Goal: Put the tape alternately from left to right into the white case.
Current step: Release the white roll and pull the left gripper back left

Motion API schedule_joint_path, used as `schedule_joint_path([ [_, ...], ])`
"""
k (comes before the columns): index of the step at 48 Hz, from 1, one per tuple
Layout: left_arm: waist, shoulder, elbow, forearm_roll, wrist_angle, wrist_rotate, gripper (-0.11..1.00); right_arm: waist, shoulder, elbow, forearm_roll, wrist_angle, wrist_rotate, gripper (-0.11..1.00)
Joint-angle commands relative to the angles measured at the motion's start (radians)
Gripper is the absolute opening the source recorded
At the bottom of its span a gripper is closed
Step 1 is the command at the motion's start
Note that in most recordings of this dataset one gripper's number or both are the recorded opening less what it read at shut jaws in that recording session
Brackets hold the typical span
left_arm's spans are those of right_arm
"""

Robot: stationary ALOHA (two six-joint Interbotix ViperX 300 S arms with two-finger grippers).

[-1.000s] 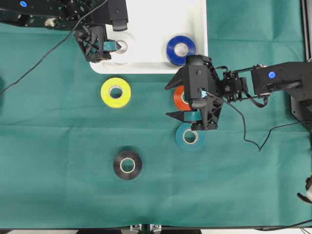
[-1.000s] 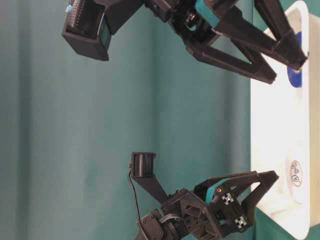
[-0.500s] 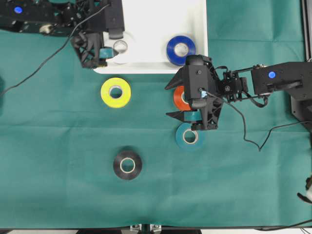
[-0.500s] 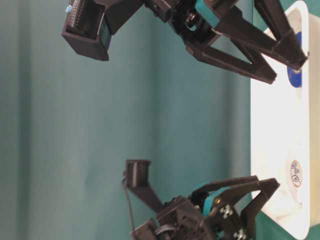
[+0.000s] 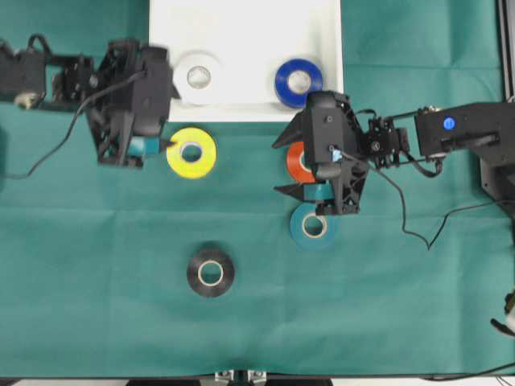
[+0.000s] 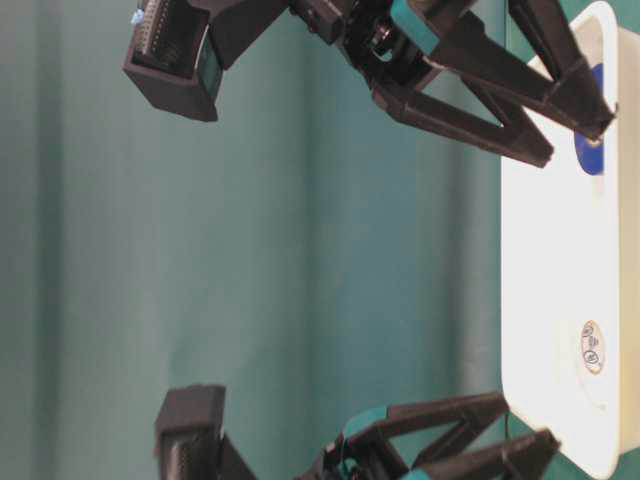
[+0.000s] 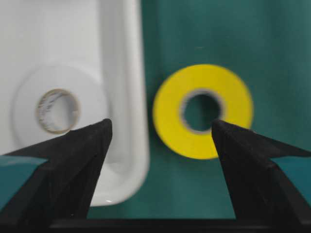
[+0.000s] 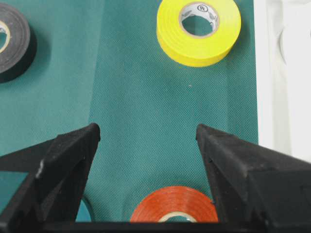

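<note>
Green cloth surface [image 5: 96,281], white case [image 5: 241,32] at the far edge. White roll [image 5: 198,77] and blue roll [image 5: 298,81] lie flat in the case, one toward each end, which fits the left/right alternation.

Left pincer [image 5: 153,146] is wide and empty, moving just left of the yellow roll [image 5: 191,152], which lies just outside the case rim. The wrist view frames that roll between the prongs, so it looks like the next left-side pick.

Right pincer [image 5: 283,167] is also wide and empty, hanging over the orange roll [image 5: 297,163], probably pre-staged for its turn.

Teal roll [image 5: 312,226] sits just below it; black roll [image 5: 211,272] is well apart and untouched. Four rolls left.
</note>
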Motion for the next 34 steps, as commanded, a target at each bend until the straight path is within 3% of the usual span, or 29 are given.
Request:
schedule_joint_path([
  [1,-0.031,-0.037,0.0,-0.002,-0.008,-0.008,0.87,0.002,-0.009,-0.011,-0.002,-0.009,0.0,0.84],
  [17,-0.126,-0.043,0.018,-0.003,-0.009,-0.049,0.87,0.003,-0.009,-0.014,-0.002,-0.009,0.0,0.84],
  [34,-0.193,-0.058,0.029,-0.003,-0.017,-0.147,0.87,0.003,-0.009,-0.014,-0.002,-0.009,0.0,0.84],
])
